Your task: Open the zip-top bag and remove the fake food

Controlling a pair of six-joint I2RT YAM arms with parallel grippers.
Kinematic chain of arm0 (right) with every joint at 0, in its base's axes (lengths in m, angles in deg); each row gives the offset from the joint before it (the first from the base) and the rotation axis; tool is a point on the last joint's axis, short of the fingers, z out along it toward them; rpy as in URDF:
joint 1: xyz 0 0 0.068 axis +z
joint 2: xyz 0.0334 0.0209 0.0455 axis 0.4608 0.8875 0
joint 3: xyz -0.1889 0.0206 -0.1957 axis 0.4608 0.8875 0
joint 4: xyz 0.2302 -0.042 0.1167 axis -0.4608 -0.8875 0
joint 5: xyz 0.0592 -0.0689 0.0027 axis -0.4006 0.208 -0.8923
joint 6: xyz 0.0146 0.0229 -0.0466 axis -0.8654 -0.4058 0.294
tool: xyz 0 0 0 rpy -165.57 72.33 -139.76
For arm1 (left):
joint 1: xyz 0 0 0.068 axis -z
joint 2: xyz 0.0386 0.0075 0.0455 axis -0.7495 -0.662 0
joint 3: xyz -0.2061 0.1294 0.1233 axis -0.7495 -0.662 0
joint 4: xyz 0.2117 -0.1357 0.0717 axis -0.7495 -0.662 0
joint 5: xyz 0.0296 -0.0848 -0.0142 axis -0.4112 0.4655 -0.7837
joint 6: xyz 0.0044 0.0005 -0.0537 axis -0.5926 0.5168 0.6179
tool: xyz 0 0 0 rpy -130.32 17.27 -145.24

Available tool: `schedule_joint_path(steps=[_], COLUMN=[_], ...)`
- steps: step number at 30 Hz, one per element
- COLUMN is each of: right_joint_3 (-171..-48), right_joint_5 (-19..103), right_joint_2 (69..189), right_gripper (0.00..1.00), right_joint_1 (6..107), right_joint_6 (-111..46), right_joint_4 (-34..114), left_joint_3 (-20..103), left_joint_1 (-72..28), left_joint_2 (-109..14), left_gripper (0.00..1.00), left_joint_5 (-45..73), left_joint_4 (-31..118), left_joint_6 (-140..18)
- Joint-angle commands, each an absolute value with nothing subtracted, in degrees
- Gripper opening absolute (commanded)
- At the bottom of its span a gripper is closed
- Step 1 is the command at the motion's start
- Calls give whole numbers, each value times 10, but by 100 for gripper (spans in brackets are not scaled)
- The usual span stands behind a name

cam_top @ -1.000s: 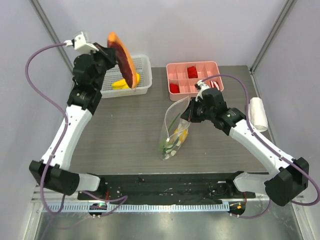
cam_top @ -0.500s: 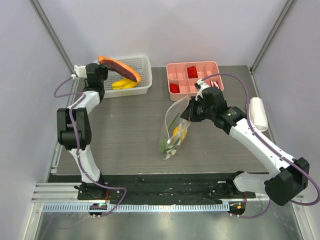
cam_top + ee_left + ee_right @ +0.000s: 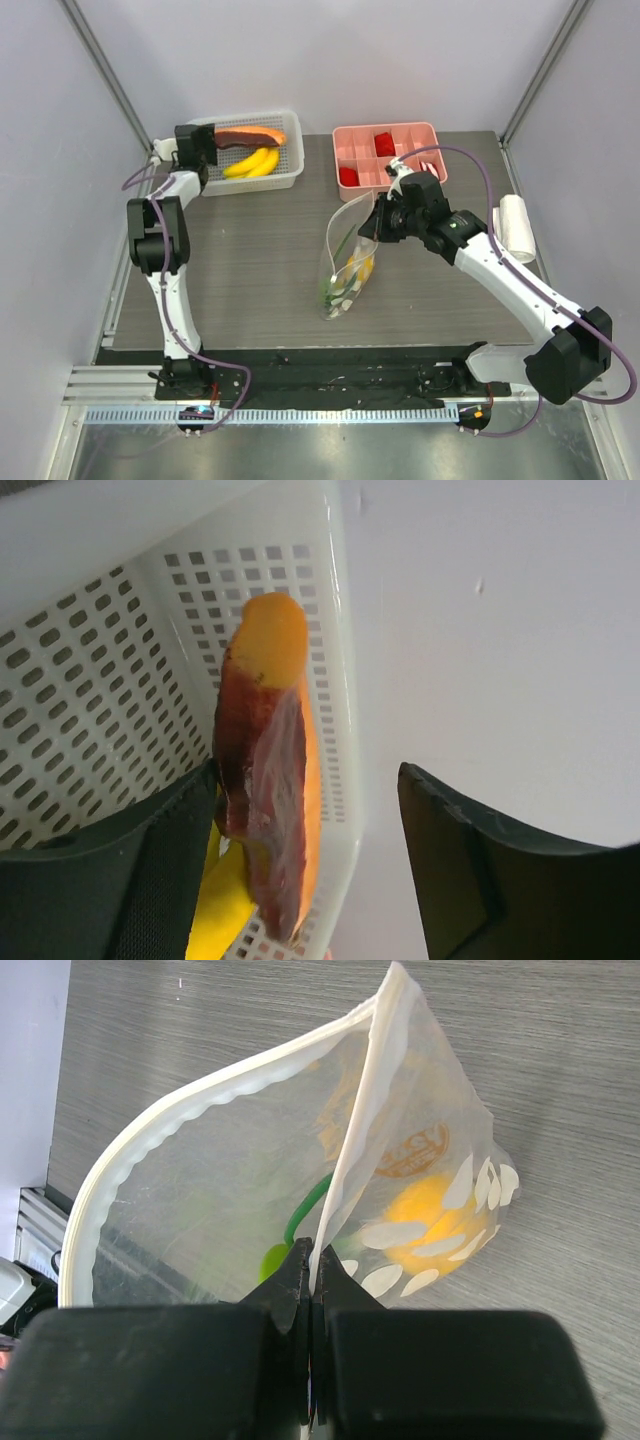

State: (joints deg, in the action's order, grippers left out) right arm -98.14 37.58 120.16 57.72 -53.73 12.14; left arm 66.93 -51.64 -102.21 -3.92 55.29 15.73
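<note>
At left wrist: left gripper [image 3: 305, 775] spread open; long orange-and-maroon plastic sausage [image 3: 265, 780] in white perforated basket [image 3: 100, 680].
Right wrist: right gripper [image 3: 312, 1280] pinches wall of clear zip-top bag [image 3: 200, 1190].
Top: yellow bananas [image 3: 252, 163].

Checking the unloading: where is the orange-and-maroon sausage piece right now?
Top view: the sausage piece is in the white basket, far left on the table, beside the bananas.

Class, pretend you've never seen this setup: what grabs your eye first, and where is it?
The orange-and-maroon sausage sits in the white basket at the far left, between the left gripper's open fingers. Mid-table, the right gripper pinches the clear bag upright, its mouth gaping, with a yellow piece and a green one inside.
</note>
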Motion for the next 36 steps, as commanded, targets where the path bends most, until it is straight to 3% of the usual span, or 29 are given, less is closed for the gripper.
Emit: schedule_joint_path(steps=[1, 3, 12, 17, 23, 28, 36], right_joint_3=[-992, -991, -1021, -1028, -1063, -1101, -1124], right_joint_5=[371, 378, 398, 395, 401, 415, 444], right_joint_2=[1202, 1203, 1202, 1208, 1236, 1250, 1243], right_gripper=[1, 1, 1, 1, 1, 1, 1], right_joint_1=[581, 582, 583, 597, 636, 673, 690], right_joint_6=[-527, -520, -502, -493, -493, -495, -493], right_joint_4=[147, 147, 128, 122, 116, 107, 76], left_joint_3=[636, 611, 404, 375, 466, 484, 469], left_joint_1=[-522, -521, -457, -345, -169, -62, 15], left_joint_2=[-921, -887, -668, -574, -528, -480, -458], left_gripper=[75, 85, 85, 75, 70, 64, 37], left_joint_5=[-6, 32, 104, 148, 134, 33, -92], left_joint_4=[487, 476, 472, 475, 317, 236, 131], left_joint_6=[84, 68, 28, -98, -324, -426, -431])
